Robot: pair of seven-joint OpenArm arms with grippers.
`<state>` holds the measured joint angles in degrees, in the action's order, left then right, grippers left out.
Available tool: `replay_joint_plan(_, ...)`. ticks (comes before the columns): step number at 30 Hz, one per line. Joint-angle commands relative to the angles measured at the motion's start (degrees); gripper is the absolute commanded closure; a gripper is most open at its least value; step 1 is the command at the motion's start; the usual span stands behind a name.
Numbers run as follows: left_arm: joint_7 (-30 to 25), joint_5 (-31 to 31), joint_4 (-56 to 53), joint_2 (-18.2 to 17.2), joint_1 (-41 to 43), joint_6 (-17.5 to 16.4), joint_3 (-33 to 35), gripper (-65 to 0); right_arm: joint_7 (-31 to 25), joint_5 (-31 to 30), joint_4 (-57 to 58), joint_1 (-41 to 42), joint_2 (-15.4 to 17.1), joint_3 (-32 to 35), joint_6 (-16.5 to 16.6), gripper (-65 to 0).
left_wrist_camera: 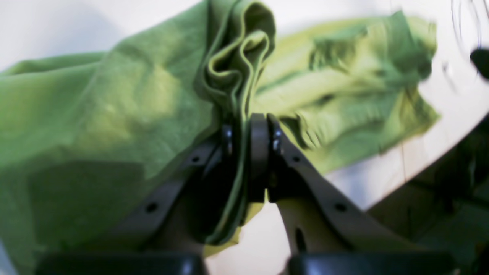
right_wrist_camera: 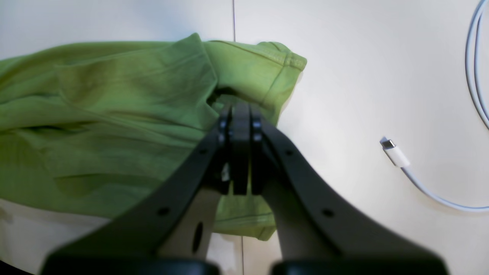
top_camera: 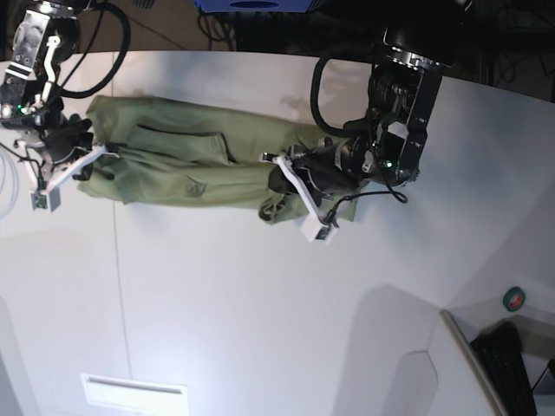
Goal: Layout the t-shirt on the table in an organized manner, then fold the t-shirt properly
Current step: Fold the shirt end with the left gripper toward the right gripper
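1. The left gripper (left_wrist_camera: 248, 126) is clamped almost shut on a bunched fold of the t-shirt (left_wrist_camera: 95, 114), the cloth ruffling up between its jaws.
2. The right gripper (right_wrist_camera: 240, 114) is fully closed, pinching the t-shirt's hemmed end (right_wrist_camera: 263, 72).
3. The t-shirt (top_camera: 186, 156) lies stretched between both grippers, near the far edge of the table (top_camera: 260, 303).
4. A white cable (right_wrist_camera: 397, 156) rests on the table beside the right gripper.

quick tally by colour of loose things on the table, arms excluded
Green: 1, the crumpled olive-green cotton t-shirt
White: 1, the thin white charging cable with a USB-C plug
Green and red: 1, the small roll at the right side of the table
Total: 3
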<state>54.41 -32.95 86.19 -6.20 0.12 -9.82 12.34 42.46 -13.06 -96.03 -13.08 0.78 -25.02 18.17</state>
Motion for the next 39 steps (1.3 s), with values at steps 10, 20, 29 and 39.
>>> replay_joint_plan(10, -5.49, -1.03, -1.75, 0.35, -0.87, -0.42, 0.45, 0.0, -0.92, -0.52, -1.25, 0.20, 0.41, -0.26, 0.16, 0.0)
replay_joint_plan(20, -5.67, -1.03, -2.02, 0.35, -0.87, -0.42, 0.63, 0.0, -0.92, -0.52, -1.25, 0.29, 0.41, -0.26, 0.16, 0.0)
replay_joint_plan(29, -5.67, -1.03, -2.02, 0.35, -0.96, -0.42, 0.80, 0.0, -0.92, -0.52, -1.25, 0.29, 0.41, -0.26, 0.16, 0.0)
replay_joint_plan(39, -5.67, -1.12, -2.10, 0.26, -0.96, -0.42, 0.80, 0.0, -0.92, -0.52, -1.25, 0.29, 0.41, -0.26, 0.16, 0.0)
